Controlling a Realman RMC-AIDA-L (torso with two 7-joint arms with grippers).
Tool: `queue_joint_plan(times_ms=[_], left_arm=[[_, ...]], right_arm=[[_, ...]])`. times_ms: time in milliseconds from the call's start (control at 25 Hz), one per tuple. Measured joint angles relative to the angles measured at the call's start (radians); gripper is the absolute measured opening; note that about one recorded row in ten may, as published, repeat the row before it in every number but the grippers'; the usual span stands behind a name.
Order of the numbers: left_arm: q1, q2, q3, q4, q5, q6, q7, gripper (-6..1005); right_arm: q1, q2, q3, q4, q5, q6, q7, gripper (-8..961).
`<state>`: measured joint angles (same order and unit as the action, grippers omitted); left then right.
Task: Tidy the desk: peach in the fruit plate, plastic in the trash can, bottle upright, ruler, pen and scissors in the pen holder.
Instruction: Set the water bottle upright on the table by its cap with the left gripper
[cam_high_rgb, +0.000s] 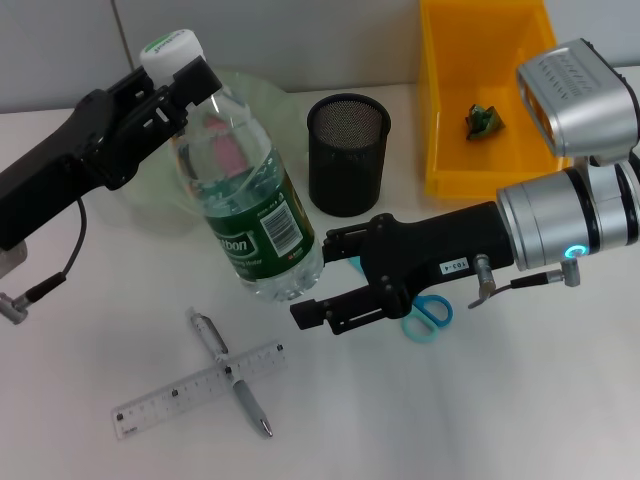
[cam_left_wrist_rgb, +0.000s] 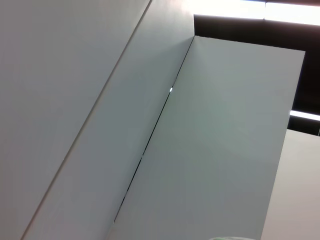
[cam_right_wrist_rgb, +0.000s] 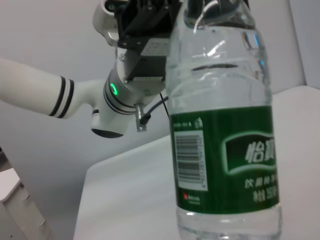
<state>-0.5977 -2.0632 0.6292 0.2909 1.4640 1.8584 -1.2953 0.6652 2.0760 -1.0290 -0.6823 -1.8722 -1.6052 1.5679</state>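
A clear water bottle (cam_high_rgb: 250, 200) with a green label and white cap is held above the desk. My left gripper (cam_high_rgb: 185, 90) is shut on its neck, as the right wrist view also shows on the bottle (cam_right_wrist_rgb: 225, 150). My right gripper (cam_high_rgb: 325, 278) is open beside the bottle's base, with nothing between its fingers. Blue-handled scissors (cam_high_rgb: 428, 315) lie partly under the right gripper. A silver pen (cam_high_rgb: 232, 372) lies crossed over a clear ruler (cam_high_rgb: 180, 395). The black mesh pen holder (cam_high_rgb: 348, 155) stands behind. Green crumpled plastic (cam_high_rgb: 483, 120) lies in the yellow trash can (cam_high_rgb: 440, 150).
A pale green fruit plate (cam_high_rgb: 150, 190) sits behind the bottle. A pink patch shows through the bottle there; I cannot tell whether it is the peach. A cable (cam_high_rgb: 70, 260) trails from the left arm. The left wrist view shows wall panels, a dark ceiling and bright lights.
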Motion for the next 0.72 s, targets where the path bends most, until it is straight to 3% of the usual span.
queue_joint_plan(times_ms=[280,720], left_arm=[[0.033,0.002,0.001,0.043,0.002,-0.02,0.03,435],[0.094,0.002,-0.011,0.057,0.008,-0.133,0.21,435]], right_arm=[[-0.03,0.002,0.002,0.0,0.0,0.041,-0.01,769],[-0.052,0.003,0.011,0.043,0.013,0.095,-0.102,768]])
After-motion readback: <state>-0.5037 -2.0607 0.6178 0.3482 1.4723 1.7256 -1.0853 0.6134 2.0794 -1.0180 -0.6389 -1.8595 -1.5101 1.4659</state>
